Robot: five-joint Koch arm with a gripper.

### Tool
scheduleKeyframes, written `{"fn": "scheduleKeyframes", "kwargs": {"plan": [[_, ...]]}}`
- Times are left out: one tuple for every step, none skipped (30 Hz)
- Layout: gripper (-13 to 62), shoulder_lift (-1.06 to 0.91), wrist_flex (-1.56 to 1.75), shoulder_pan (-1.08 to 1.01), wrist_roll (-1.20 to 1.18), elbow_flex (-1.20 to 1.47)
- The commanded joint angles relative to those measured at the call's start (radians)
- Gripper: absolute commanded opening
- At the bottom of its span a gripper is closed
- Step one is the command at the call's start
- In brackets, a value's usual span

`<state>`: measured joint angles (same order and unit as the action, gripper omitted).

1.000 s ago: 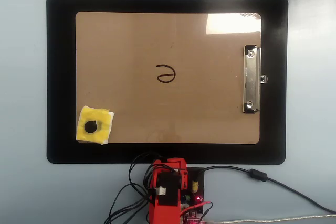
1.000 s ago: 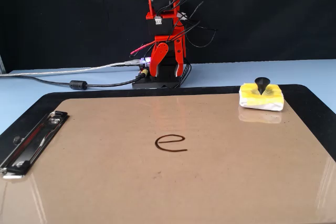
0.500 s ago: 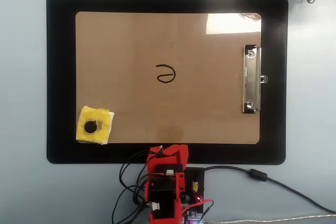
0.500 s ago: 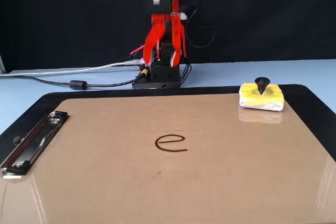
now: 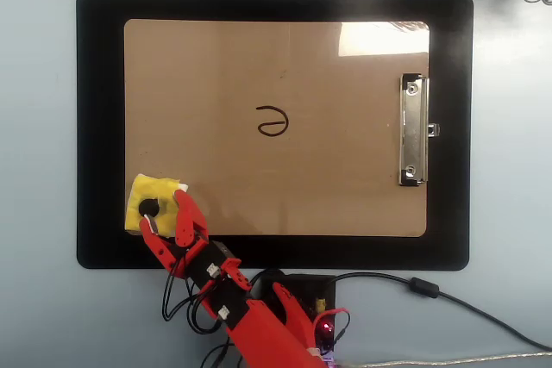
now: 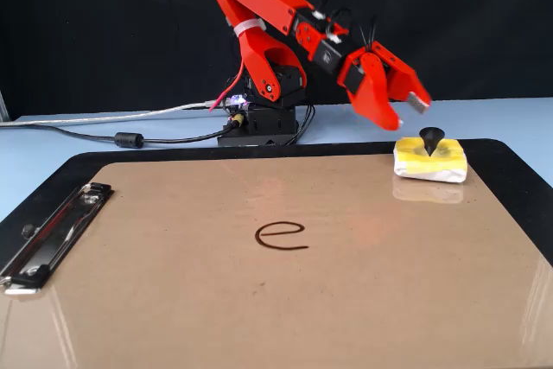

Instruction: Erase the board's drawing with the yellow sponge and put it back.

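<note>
overhead view puts the red gripper point(image 5: 164, 213) right over the lower right part of the yellow sponge point(image 5: 148, 197), its two jaws spread and partly covering the sponge's black knob point(image 5: 147, 208). from above the tips seem to rest on the sponge. fixed view corrects this: the gripper point(image 6: 406, 111) hangs in the air, its jaws parted, just above and a little left of the knob point(image 6: 429, 138), not touching it. the yellow sponge point(image 6: 430, 162) sits below it on the far right corner of the board point(image 6: 259, 300). the drawing point(image 6: 280, 235) is well apart from the gripper, lower and to the left in the fixed view, up and to the right in the overhead view point(image 5: 272, 121), still a whole loop. only the overhead view shows the full black mat point(image 5: 99, 127) around the board point(image 5: 345, 178) and the silver clip point(image 5: 413, 130) far off to the gripper's right.
</note>
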<state>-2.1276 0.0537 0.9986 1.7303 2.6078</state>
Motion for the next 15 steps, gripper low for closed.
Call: {"fn": "scheduleKeyframes", "kwargs": {"plan": [[33.0,0.034,0.183,0.046,0.015,-0.017],[33.0,0.069,0.195,0.069,0.014,-0.017],[33.0,0.095,0.196,0.081,0.014,-0.018],[33.0,0.121,0.198,0.084,0.014,-0.018],[33.0,0.155,0.199,0.084,0.014,-0.028],[33.0,0.179,0.199,0.084,0.014,-0.040],[33.0,0.199,0.199,0.084,0.014,-0.054],[33.0,0.225,0.199,0.084,0.014,-0.067],[33.0,0.242,0.199,0.086,0.014,-0.077],[33.0,0.259,0.199,0.086,0.014,-0.084],[33.0,0.276,0.199,0.086,0.014,-0.092],[33.0,0.284,0.201,0.086,0.014,-0.098],[33.0,0.288,0.199,0.086,0.014,-0.103],[33.0,0.293,0.201,0.086,0.014,-0.109],[33.0,0.298,0.199,0.086,0.014,-0.112]]}}
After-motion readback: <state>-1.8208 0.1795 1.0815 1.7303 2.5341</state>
